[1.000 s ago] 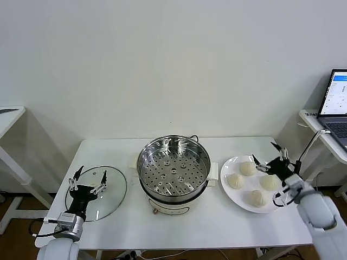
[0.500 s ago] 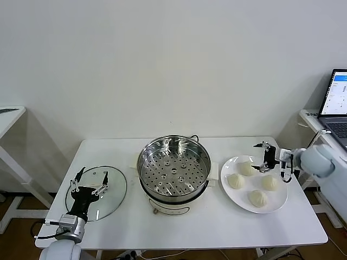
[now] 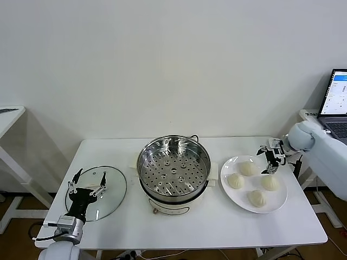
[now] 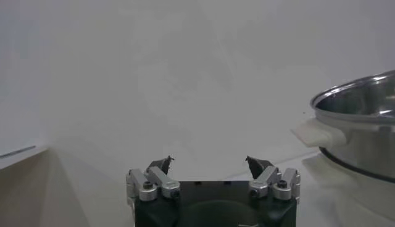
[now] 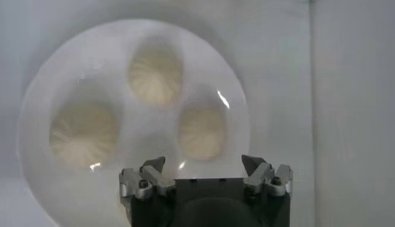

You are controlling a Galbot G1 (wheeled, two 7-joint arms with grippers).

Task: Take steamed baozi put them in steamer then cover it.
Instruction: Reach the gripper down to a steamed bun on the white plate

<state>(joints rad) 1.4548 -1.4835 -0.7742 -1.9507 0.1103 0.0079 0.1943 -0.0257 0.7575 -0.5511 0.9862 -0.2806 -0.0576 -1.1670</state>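
Observation:
Several cream-white baozi lie on a white plate at the table's right. In the right wrist view three baozi show on the plate. My right gripper hangs open and empty over the plate's far right part, above the buns and apart from them. The steel steamer stands uncovered in the table's middle, its perforated tray bare. My left gripper waits open and empty over the clear glass lid at the table's left.
A laptop sits on a side table to the right, close behind my right arm. Another small table stands at the far left. The white wall is behind the main table.
My right arm has come down over the plate's far right edge, with the gripper still open. The left gripper has sunk slightly over the lid.

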